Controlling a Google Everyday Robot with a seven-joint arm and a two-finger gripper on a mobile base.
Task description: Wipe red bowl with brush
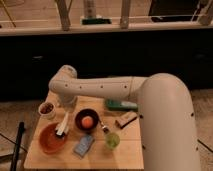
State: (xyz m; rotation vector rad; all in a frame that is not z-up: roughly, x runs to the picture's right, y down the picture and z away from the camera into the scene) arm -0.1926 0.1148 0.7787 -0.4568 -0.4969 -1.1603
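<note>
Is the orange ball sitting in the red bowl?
No, the orange ball lies in the dark bowl; the pincer is at the brush at the edge of the red bowl.
</note>
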